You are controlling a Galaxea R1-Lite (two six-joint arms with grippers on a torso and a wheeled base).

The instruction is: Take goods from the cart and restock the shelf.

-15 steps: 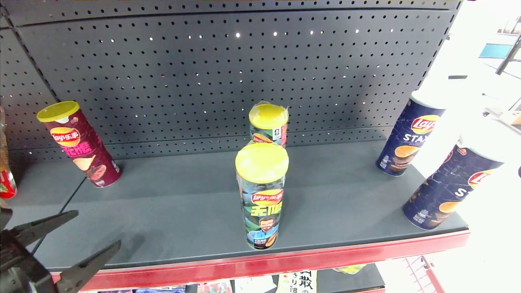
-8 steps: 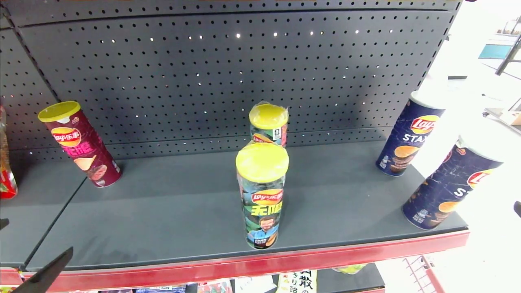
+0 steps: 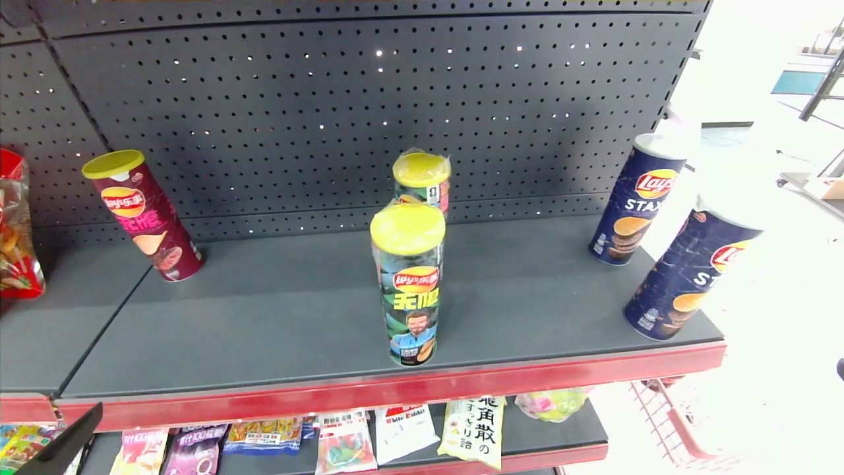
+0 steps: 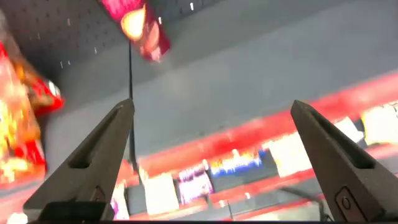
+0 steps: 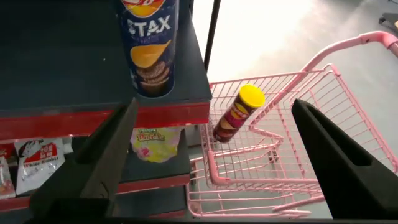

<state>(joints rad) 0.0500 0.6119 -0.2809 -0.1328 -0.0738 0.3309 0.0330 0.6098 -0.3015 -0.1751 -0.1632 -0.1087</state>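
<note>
Right gripper [image 5: 216,102]: fingers spread wide, empty. Left gripper [image 4: 212,104]: also spread and empty. In the last second it dropped back off the shelf [image 3: 264,316] front edge, and the head camera pulled back too. Likely placement done, next pick due. Maroon chip can [image 5: 238,112] leans in the pink cart [image 5: 339,50], ahead of the right fingers and well apart.

A shop: pegboard shelf [image 3: 264,316] stocked with crisp cans [image 3: 409,284], pink cart [image 5: 348,112].
</note>
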